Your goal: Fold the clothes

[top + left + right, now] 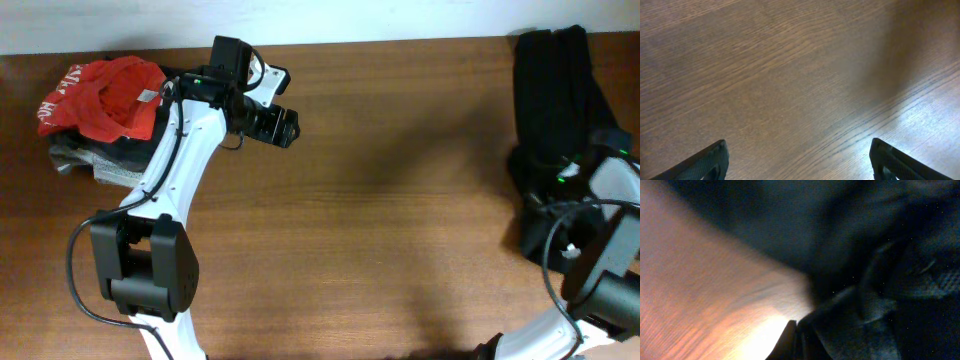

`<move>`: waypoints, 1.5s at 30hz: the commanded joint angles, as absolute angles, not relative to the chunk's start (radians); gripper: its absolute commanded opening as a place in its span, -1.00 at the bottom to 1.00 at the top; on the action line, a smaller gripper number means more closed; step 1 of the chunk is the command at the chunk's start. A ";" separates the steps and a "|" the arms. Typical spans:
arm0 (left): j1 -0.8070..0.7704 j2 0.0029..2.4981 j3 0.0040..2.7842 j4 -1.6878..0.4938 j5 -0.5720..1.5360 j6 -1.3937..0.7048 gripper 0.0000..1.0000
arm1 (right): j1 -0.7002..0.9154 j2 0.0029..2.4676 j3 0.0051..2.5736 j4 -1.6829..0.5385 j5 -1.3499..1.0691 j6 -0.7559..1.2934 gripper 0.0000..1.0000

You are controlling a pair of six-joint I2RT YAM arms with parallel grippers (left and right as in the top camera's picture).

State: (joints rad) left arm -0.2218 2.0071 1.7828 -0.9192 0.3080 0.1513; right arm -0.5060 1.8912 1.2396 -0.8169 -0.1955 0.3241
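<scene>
Fold not yet begun: the black shirt (555, 90) lies bunched in a long heap at the table's (400, 200) 3 o'clock edge. The right gripper (796, 339) is buried in its dark cloth, and its jaws are shut on it. The left gripper (285, 125) hovers near 11 o'clock, spread wide and empty over bare wood, beside the red garment (105, 95). We judge this the fetching step. Next, the shirt needs a drag to the centre for spreading.
</scene>
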 commanded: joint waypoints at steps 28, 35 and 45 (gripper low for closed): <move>0.136 2.014 2.071 -1.028 0.287 0.144 0.79 | 0.545 1.897 1.470 -0.415 -0.390 0.500 -0.92; 0.136 2.014 2.071 -1.011 0.288 0.144 0.79 | 0.556 1.866 1.630 -0.607 -0.400 0.334 -0.92; 0.136 2.014 2.071 -1.008 0.289 0.144 0.79 | 0.506 1.853 2.020 -1.073 -0.022 0.157 0.55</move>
State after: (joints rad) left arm 0.1322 2.0087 2.0556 -1.0061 0.2874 0.1493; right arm 0.5480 1.8877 1.9480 -1.0256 -0.2157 0.2176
